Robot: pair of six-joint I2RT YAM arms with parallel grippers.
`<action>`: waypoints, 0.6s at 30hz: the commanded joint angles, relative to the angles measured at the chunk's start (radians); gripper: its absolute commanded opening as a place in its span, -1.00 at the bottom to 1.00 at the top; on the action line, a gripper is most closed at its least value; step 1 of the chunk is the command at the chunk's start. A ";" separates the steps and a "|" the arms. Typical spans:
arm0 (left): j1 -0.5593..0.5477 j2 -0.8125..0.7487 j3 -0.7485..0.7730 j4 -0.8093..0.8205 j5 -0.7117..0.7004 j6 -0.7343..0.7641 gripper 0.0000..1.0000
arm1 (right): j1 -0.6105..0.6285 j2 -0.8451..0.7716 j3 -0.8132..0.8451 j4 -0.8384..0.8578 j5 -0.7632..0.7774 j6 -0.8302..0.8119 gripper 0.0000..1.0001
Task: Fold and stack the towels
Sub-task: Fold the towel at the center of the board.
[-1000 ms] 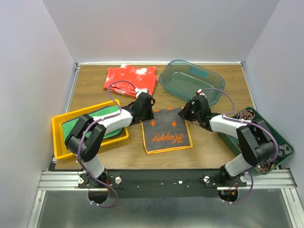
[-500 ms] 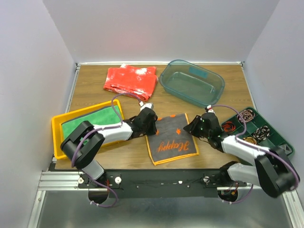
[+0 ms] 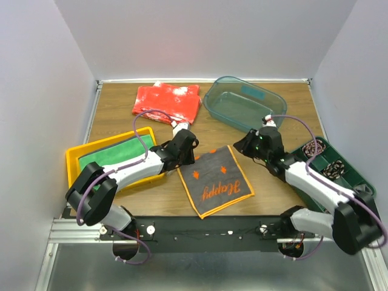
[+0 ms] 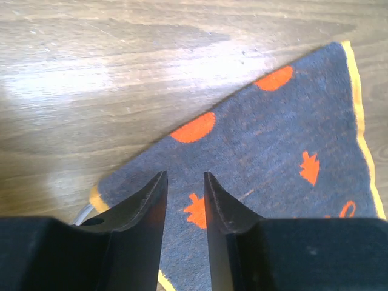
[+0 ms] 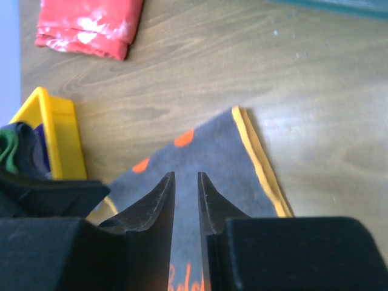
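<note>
A dark grey towel [image 3: 215,180] with orange markings and a yellow edge lies flat and askew on the table's near middle. My left gripper [image 3: 183,156] hovers at its far left corner. In the left wrist view the gripper [image 4: 185,177] is open, with a narrow gap showing flat towel [image 4: 291,121] and nothing pinched. My right gripper [image 3: 244,145] hovers by the far right corner. Its jaws [image 5: 185,177] are also open over the towel [image 5: 224,151]. A bright green towel [image 3: 115,154] lies in the yellow tray [image 3: 73,165] on the left.
A red white-speckled cloth [image 3: 167,102] lies at the back. A clear teal bin [image 3: 244,104] stands at the back right. A dark green tray [image 3: 339,176] of small items sits at the right edge. The yellow tray's wall [image 5: 57,133] stands close to the left of the towel.
The grey towel slid toward the near edge and turned askew. Both grippers came nearer with it, then drew back to its far corners.
</note>
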 commanded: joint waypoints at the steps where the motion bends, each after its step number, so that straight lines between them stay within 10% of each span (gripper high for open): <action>1: 0.001 -0.023 -0.019 -0.107 -0.096 -0.041 -0.25 | 0.005 0.231 0.126 0.085 -0.010 -0.124 -0.46; 18: 0.072 0.043 -0.076 -0.012 -0.085 0.018 -0.27 | 0.005 0.580 0.183 0.152 0.120 -0.101 -0.47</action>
